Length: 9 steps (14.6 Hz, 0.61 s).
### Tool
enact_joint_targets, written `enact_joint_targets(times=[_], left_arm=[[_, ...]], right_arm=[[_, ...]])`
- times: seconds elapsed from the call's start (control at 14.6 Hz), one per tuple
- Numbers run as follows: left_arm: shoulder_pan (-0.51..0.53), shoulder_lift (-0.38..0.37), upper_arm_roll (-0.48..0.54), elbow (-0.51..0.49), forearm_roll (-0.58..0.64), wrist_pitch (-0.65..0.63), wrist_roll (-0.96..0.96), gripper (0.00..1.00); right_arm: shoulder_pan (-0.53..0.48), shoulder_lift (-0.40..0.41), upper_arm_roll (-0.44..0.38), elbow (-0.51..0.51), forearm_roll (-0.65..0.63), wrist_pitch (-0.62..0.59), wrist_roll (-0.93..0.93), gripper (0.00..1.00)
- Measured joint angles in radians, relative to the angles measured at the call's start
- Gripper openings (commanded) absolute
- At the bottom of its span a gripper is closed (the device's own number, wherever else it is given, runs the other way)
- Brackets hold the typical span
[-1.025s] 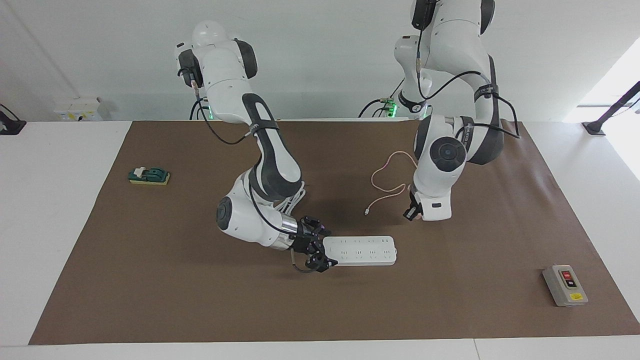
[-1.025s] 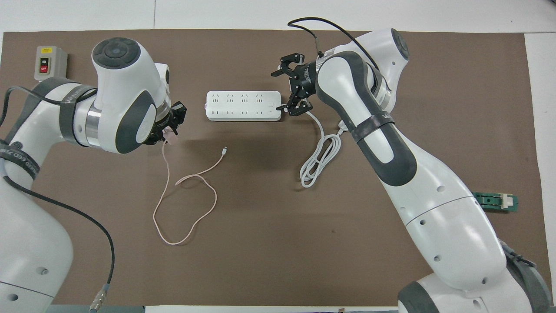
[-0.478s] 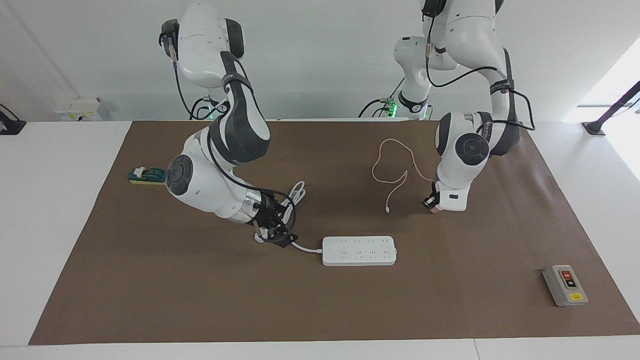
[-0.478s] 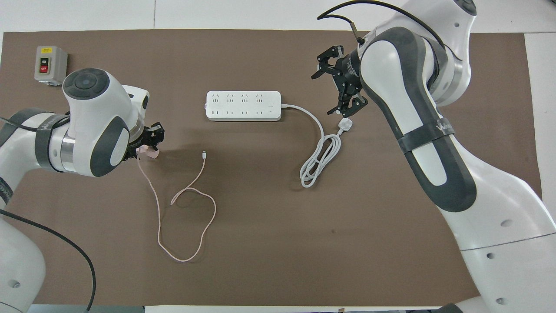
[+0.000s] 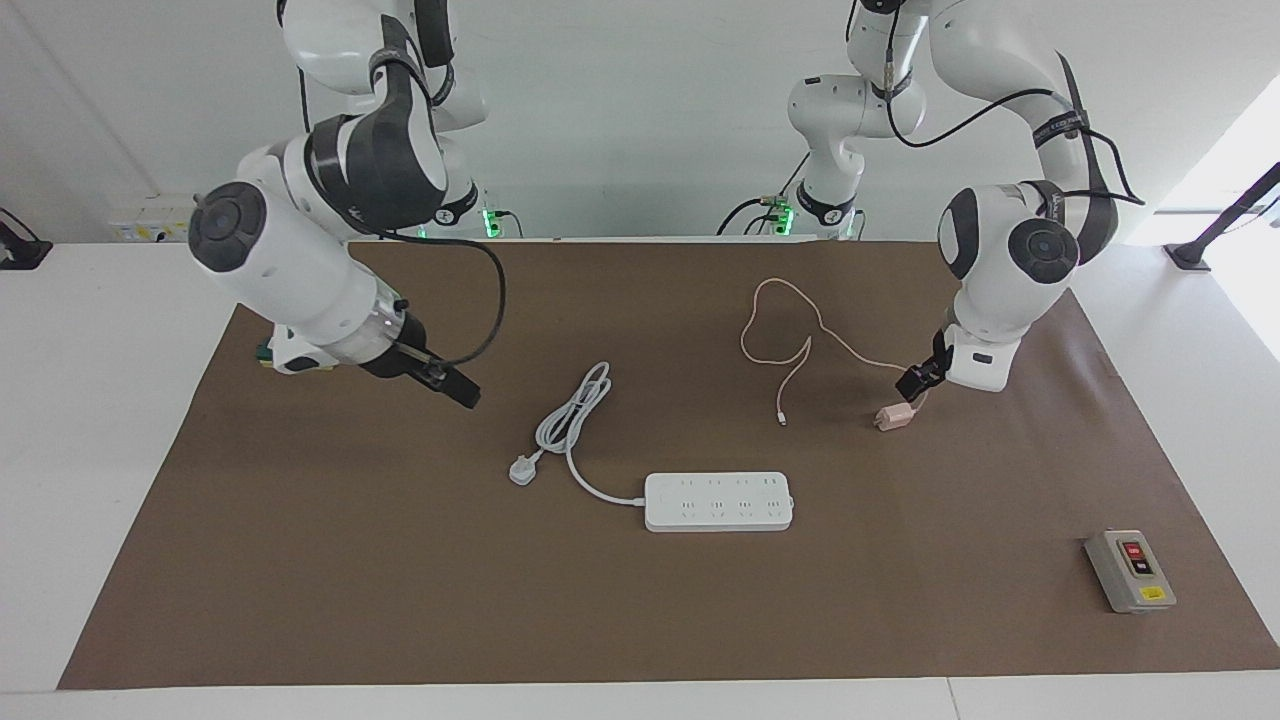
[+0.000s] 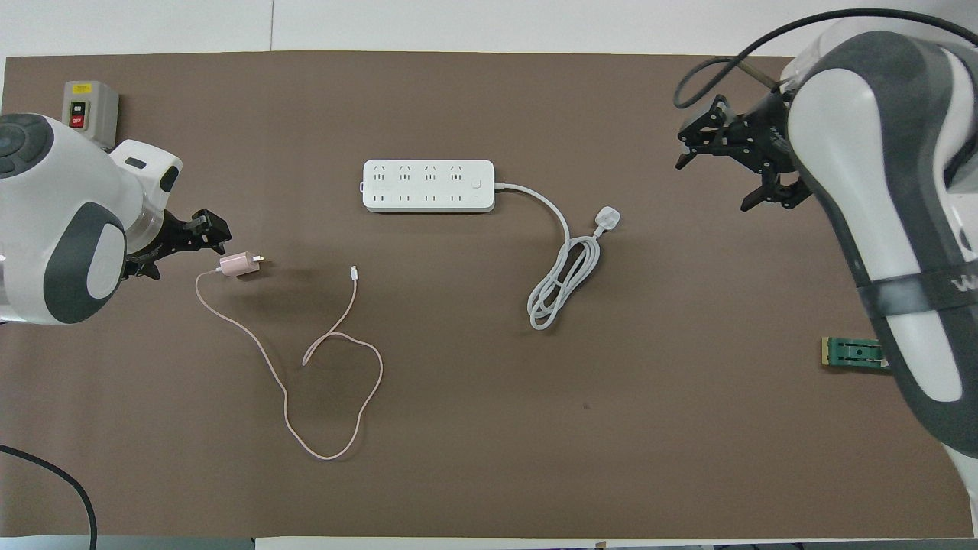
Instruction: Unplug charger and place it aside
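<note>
The pale pink charger (image 5: 892, 416) lies on the brown mat, unplugged, toward the left arm's end and a little nearer to the robots than the white power strip (image 5: 718, 501). It also shows in the overhead view (image 6: 238, 264). Its thin pink cable (image 6: 336, 367) loops over the mat and ends in a small white connector (image 6: 354, 270). My left gripper (image 5: 915, 381) is open and empty just beside the charger, not touching it. My right gripper (image 6: 718, 174) is open and empty, raised over the mat toward the right arm's end.
The power strip's thick white cord (image 6: 561, 283) lies coiled with its plug (image 6: 607, 220) loose on the mat. A grey switch box (image 6: 89, 111) stands at the left arm's end. A green block (image 6: 852, 353) sits at the right arm's end.
My left gripper carried the charger away from the strip, set it on the mat and let go. My right gripper left the strip's end and drew back, rising toward its own end.
</note>
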Motion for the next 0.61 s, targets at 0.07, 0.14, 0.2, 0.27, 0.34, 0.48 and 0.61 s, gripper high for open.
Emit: enact_joint_targets(times=[0.07, 0.14, 0.2, 0.27, 0.34, 0.48, 0.61], left_arm=[[0.000, -0.016, -0.001, 0.002, 0.000, -0.002, 0.000, 1.00], [0.000, -0.034, -0.002, 0.007, 0.000, -0.005, 0.000, 1.00], [0.000, -0.051, -0.002, 0.015, 0.000, -0.018, 0.000, 1.00], [0.000, -0.070, -0.002, 0.027, 0.000, -0.042, 0.000, 1.00], [0.000, -0.089, -0.002, 0.043, 0.000, -0.077, 0.000, 1.00], [0.000, -0.125, -0.002, 0.082, 0.000, -0.174, 0.003, 1.00], [0.000, -0.162, -0.002, 0.106, 0.000, -0.238, 0.025, 1.00]], right_arm=[[-0.019, -0.021, 0.000, -0.007, -0.036, -0.009, -0.099, 1.00], [-0.035, -0.037, -0.001, -0.012, -0.069, -0.012, -0.195, 1.00], [-0.048, -0.051, -0.001, -0.017, -0.100, -0.012, -0.289, 1.00], [-0.060, -0.061, -0.002, -0.020, -0.131, -0.012, -0.375, 1.00], [-0.071, -0.071, -0.002, -0.020, -0.163, -0.012, -0.454, 1.00], [-0.090, -0.093, -0.002, -0.021, -0.223, -0.012, -0.589, 1.00], [-0.105, -0.122, -0.003, -0.026, -0.270, -0.012, -0.676, 1.00]])
